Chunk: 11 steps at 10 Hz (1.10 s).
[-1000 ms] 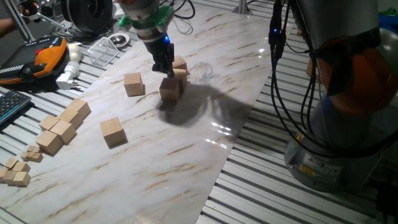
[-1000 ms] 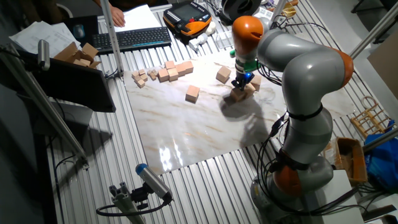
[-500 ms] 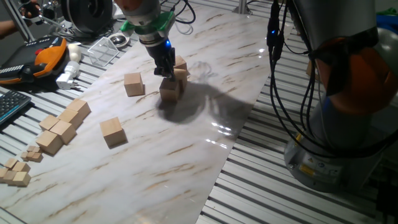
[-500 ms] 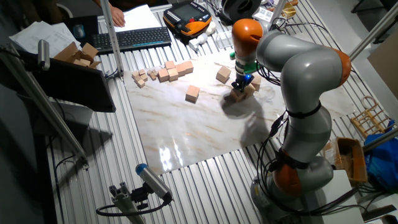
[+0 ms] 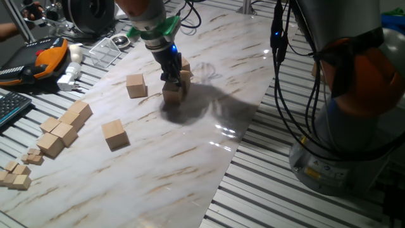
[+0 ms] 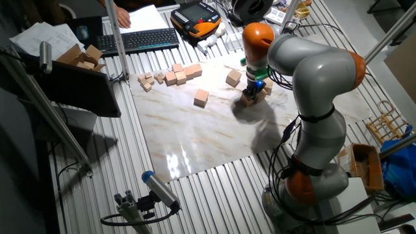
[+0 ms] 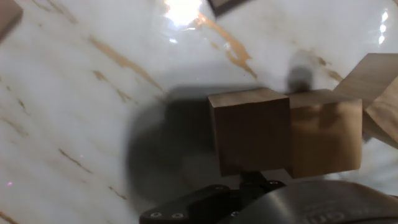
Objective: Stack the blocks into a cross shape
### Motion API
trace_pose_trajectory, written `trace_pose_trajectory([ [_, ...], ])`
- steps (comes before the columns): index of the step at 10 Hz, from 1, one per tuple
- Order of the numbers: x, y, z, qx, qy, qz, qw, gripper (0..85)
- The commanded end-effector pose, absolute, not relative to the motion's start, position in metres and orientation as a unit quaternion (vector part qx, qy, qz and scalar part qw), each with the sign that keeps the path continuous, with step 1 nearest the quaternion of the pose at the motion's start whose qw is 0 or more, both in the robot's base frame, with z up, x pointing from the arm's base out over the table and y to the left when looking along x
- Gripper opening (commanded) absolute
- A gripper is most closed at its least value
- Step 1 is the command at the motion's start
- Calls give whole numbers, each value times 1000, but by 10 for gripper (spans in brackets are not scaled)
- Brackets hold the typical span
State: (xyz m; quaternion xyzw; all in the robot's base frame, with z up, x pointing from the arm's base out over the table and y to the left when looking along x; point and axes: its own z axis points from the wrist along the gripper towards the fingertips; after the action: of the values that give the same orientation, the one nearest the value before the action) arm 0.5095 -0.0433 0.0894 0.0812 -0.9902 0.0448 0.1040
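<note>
My gripper (image 5: pixel 169 78) stands over the far middle of the marble board and is shut on nothing, above a tan block (image 5: pixel 172 94). In the hand view this block (image 7: pixel 249 130) sits flush against a second block (image 7: pixel 324 140), and a third (image 7: pixel 373 81) lies tilted just behind. In the fixed view those two (image 5: pixel 185 76) (image 5: pixel 183 64) are right of the gripper. Two more blocks lie apart, one to the left (image 5: pixel 136 85) and one nearer the front (image 5: pixel 114 134). My fingertips are hidden in the hand view.
A joined row of tan cubes (image 5: pixel 63 128) and several tiny cubelets (image 5: pixel 16 175) lie at the board's left edge. A keyboard (image 5: pixel 11 107), an orange-black pendant (image 5: pixel 38 60) and a clear tray (image 5: pixel 104 49) sit beyond. Cables (image 5: pixel 288 95) hang at the right.
My gripper has shifted slightly right and lower, bringing it closer to the block below. The blocks have not moved.
</note>
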Motion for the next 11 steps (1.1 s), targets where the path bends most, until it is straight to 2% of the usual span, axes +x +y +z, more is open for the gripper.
trace_pose_trajectory([
  [1, 509, -45, 88, 84, -990, 44, 107, 0],
  [6, 505, -45, 85, 91, -988, 40, 123, 0],
  [11, 500, -45, 79, 89, -988, 38, 121, 0],
])
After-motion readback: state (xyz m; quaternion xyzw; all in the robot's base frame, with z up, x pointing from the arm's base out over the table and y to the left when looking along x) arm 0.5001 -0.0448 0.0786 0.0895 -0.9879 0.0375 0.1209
